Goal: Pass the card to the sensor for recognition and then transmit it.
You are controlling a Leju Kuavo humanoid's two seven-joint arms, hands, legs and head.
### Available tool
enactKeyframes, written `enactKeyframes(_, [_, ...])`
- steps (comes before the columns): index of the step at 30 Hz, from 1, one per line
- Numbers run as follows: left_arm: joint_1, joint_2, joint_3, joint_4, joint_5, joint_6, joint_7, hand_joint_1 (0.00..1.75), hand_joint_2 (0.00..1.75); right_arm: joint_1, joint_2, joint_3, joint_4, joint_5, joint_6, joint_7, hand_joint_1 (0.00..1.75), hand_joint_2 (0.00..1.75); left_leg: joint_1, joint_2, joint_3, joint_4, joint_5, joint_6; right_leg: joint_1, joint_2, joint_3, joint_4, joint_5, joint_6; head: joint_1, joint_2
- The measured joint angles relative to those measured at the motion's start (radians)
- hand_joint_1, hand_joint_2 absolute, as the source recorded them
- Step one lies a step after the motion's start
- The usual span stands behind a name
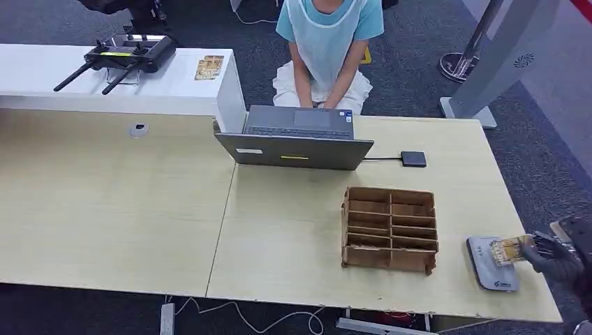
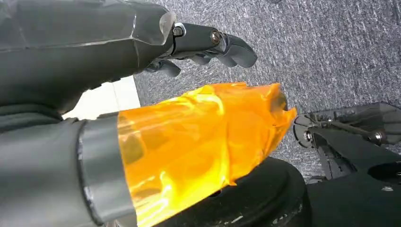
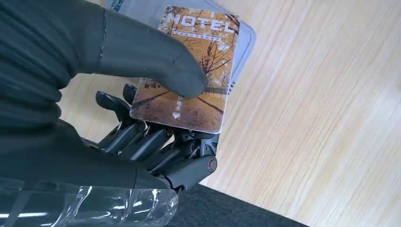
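At the table's near right corner my right hand [image 1: 551, 255] holds a hotel card [image 1: 508, 250] with an autumn-tree picture over the grey sensor pad [image 1: 493, 269]. In the right wrist view the thumb [image 3: 156, 59] presses the card [image 3: 198, 90] down onto the dark fingers [image 3: 165, 151] beneath it, and the grey pad [image 3: 243, 47] lies just beyond the card's far end. My left hand [image 2: 142, 61] hangs above the grey carpet with its fingers loosely curled and nothing in them; orange film wraps its thumb.
A brown cardboard divider box [image 1: 389, 227] stands left of the pad. Behind it are an open laptop [image 1: 297, 139] and a small black device [image 1: 413, 158]. A person in a light blue top [image 1: 328, 42] sits across the table. Another card [image 1: 209, 67] lies on the white counter.
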Motion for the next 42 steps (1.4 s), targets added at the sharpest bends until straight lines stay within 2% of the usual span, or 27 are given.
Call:
enactKeyframes(20, [0.0,-0.001,0.0,0.0,-0.008,0.0,0.003,0.0,0.0,0.023,0.024,0.0,0.035,0.045,-0.004,-0.015,1.75,1.75,0.0,0.0,0.0,0.0,0.0,0.0,0.0,0.0,0.0,0.0,0.0,0.0,0.0,0.0])
enactKeyframes(42, [-0.001,-0.004,0.0,0.0,-0.009,0.002,0.003,0.0,0.0,0.012,0.043,0.002,0.056,0.079,-0.062,-0.011,1.75,1.75,0.0,0.0,0.0,0.0,0.0,0.0,0.0,0.0,0.0,0.0,0.0,0.0,0.0,0.0])
